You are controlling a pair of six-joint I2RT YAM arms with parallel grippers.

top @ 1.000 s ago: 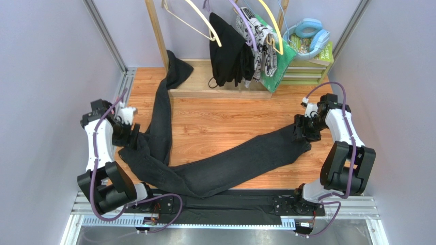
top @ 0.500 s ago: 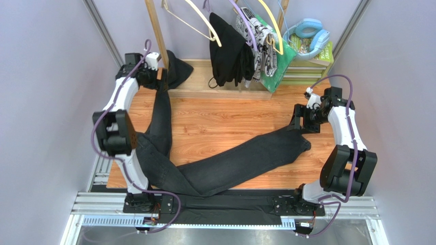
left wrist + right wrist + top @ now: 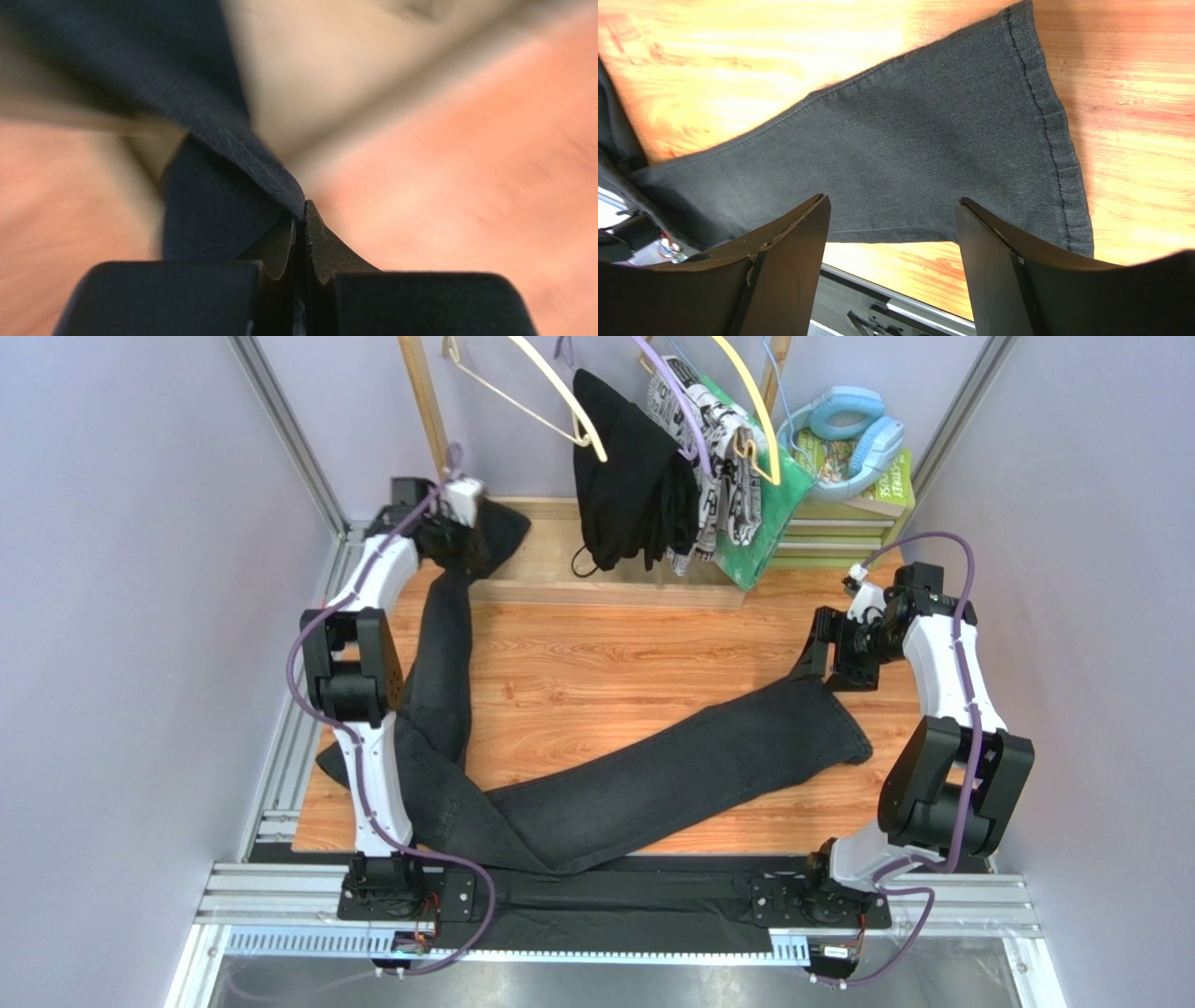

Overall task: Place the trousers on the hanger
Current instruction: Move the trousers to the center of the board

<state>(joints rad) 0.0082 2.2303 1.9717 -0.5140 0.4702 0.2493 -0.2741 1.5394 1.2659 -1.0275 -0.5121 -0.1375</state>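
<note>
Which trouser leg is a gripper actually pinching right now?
The trouser leg running back to the rack base: the left gripper is shut on its cloth. The other leg lies flat on the table, the right gripper open above it.

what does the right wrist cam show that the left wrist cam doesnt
Only the right wrist view: the right gripper open above the trousers, whose stitched hem lies flat on the wooden table, all in sharp focus.
Only the left wrist view: the left gripper shut, pinching a raised fold of the cloth; the surroundings are blurred.
Both: the dark trouser fabric and the orange wood beneath it.
</note>
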